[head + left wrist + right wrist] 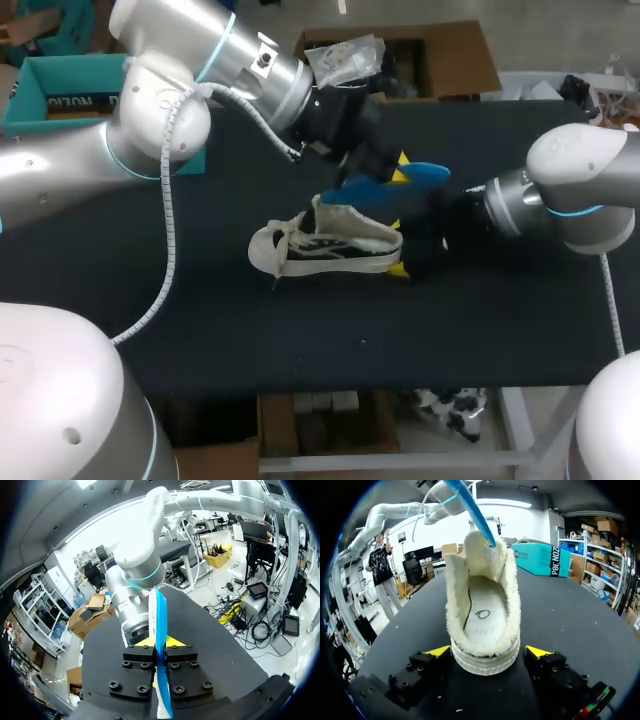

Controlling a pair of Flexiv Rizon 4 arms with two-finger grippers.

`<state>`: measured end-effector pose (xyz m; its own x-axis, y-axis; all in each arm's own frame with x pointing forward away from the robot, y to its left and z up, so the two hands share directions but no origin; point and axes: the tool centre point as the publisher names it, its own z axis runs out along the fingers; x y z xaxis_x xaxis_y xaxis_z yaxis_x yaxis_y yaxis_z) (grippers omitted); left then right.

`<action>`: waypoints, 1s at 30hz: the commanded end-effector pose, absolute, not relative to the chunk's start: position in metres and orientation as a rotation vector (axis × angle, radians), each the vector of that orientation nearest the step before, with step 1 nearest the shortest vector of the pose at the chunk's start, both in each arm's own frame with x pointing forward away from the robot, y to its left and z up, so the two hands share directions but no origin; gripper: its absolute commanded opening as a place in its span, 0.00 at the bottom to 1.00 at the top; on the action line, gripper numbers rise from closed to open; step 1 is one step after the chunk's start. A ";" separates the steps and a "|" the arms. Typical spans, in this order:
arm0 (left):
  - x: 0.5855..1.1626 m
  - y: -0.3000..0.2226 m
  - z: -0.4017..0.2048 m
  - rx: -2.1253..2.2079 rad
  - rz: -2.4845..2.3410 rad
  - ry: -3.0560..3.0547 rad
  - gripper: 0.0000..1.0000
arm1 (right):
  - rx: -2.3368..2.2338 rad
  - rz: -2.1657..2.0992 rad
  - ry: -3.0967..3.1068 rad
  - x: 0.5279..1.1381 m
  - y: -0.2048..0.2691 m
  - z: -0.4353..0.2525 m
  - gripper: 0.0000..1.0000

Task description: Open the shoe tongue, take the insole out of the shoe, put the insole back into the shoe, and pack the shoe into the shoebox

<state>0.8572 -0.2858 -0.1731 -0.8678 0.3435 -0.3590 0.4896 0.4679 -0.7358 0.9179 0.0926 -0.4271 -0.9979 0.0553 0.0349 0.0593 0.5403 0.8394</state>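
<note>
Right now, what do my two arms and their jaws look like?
The left arm and right arm are rounded silver-white links with light blue joint rings and black wrists. A ribbed white cable runs along the left; a thinner cable hangs off the right. The jaws are black bolted blocks, yellow-tipped.

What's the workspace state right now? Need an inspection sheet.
Surface: black table, nothing spilled on it.
Job's things: shoe upright mid-table; blue insole held above it, one end at the shoe's opening; teal shoebox at the far left corner.
Clutter: nothing seen.
Grippers: left gripper shut on the insole; right gripper open around the shoe's heel, one finger each side.
Cables: white coiled cable hangs along the left arm, away from the shoe.
Surroundings: nothing seen reaching over the table.
</note>
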 end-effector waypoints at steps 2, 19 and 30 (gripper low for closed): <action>0.858 -0.288 -0.154 0.782 -1.525 2.486 0.00 | -0.134 -1.506 -2.771 0.902 0.069 -0.418 1.00; 0.871 -0.281 -0.087 0.827 -1.840 2.406 0.00 | -0.074 -1.292 -2.861 0.905 0.036 -0.375 1.00; 0.859 -0.222 -0.079 0.612 -1.950 2.222 0.00 | 0.054 -1.003 -2.935 0.944 0.019 -0.325 1.00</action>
